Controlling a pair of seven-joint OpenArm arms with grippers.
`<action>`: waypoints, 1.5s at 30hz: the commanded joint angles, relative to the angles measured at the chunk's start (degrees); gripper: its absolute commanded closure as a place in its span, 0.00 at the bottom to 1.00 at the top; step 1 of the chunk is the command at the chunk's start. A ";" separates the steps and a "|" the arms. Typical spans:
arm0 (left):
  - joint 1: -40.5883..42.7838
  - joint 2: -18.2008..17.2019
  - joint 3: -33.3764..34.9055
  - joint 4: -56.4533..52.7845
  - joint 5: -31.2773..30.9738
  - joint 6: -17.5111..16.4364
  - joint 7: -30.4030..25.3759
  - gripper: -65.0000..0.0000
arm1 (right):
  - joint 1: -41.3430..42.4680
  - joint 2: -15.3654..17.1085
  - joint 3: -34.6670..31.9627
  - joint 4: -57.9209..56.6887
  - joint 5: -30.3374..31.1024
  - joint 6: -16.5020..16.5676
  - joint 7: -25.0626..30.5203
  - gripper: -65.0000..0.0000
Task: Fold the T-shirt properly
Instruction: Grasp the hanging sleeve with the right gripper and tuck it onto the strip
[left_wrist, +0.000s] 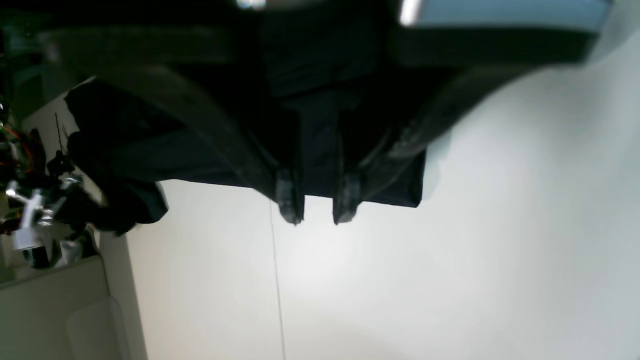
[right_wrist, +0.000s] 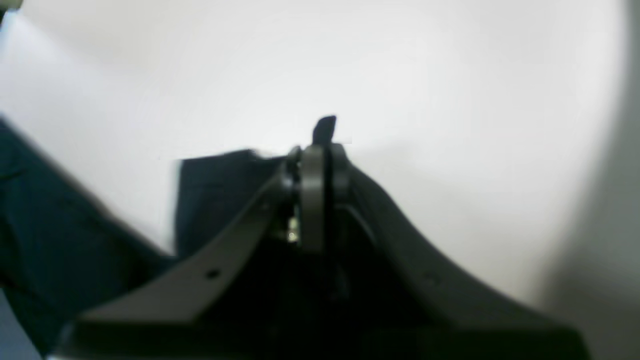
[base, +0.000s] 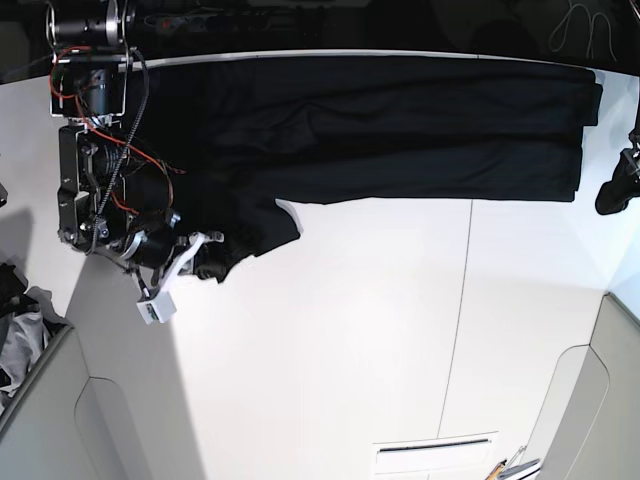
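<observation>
From the base view I've got the T-shirt (base: 400, 125) stretched in a long black band along the far edge of the white worktop (base: 330, 340), reaching from the far left corner almost to the far right corner. Its near edge runs fairly straight across the right half. On the left it sags into a bunched, hanging fold toward the left edge.

That bunch is where my right pincer (base: 205, 262) sits, low over the worktop near the left edge. On the right wrist view the right pincer (right_wrist: 320, 150) has its jaws pressed flat together, and a small tab of black fabric pokes out just past the tips, so I'm clamped on the T-shirt (right_wrist: 215, 195) there. More cloth trails off to the lower left of that view.

Over at the right edge, my left pincer (base: 615, 190) is only partly in the base view. The left wrist view shows the left pincer (left_wrist: 319, 207) with its two fingertips (left_wrist: 290, 200) set a narrow gap apart, a strip of the T-shirt (left_wrist: 320, 150) showing between them right at the cloth's near hem. The jaws are partly open high above that strip, holding nothing, with bare worktop (left_wrist: 400, 280) beyond.
</observation>
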 joint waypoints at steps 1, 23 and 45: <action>-0.35 -1.55 -0.59 0.94 -1.53 -0.49 -0.90 0.79 | -0.09 -0.42 0.15 4.46 1.40 0.68 0.52 1.00; -0.35 -1.55 -0.59 0.94 -1.53 -0.49 -0.92 0.79 | -38.82 -6.71 0.09 41.77 13.11 1.29 -4.20 1.00; -0.35 -1.38 -1.03 0.94 -1.55 -0.49 -1.36 0.69 | -41.24 -5.95 0.09 42.03 14.12 1.29 -6.95 0.70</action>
